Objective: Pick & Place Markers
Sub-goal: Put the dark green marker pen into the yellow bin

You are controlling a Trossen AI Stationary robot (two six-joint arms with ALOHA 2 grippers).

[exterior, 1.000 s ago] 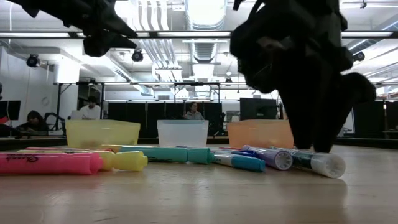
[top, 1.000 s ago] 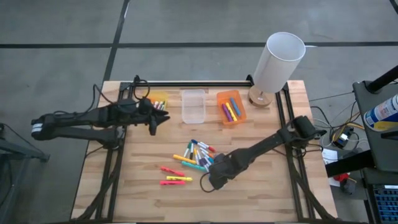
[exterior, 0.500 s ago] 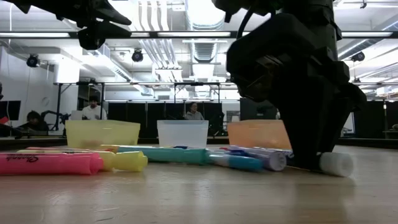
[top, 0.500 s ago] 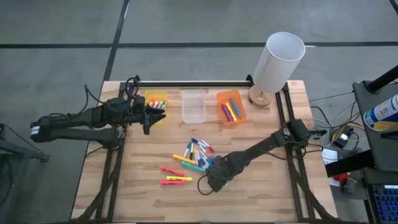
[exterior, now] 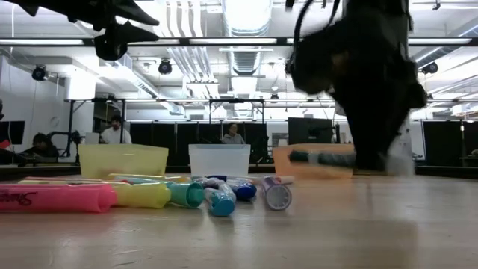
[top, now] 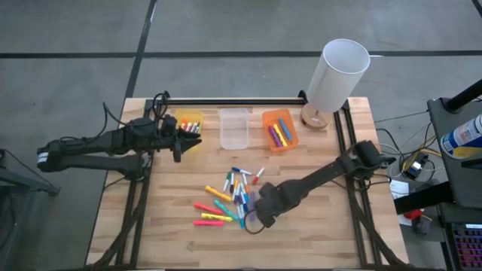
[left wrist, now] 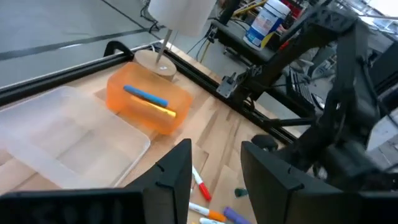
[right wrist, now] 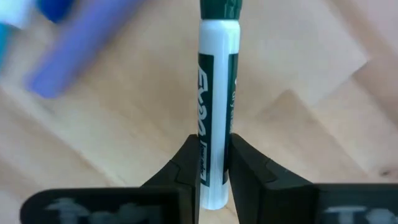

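Gripping a white pen with a green cap, the right gripper has its two fingers pressed against the barrel on either side; in the low view the pen sits crosswise in the jaws, lifted clear of the table.

- Right gripper, high view: at the near right edge of the pile of loose markers, over the middle of the table.
- Loose markers: a dozen or so, lying scattered and touching one another on the wood; pink, yellow, teal, blue and purple ones show in the low view.
- Left gripper: hangs over the table just beside the yellow bin, fingers apart, nothing between them.
- Yellow bin: holds a few markers.
- Clear bin: between the other two; looks to hold nothing.
- Orange bin: several markers inside, blue, yellow and purple among them.
- White lamp: at the far right corner, beside the orange bin.

Progress, as judged: a minority of markers are binned; one is in hand and not yet carried to a bin; most of the pile remains to sort.
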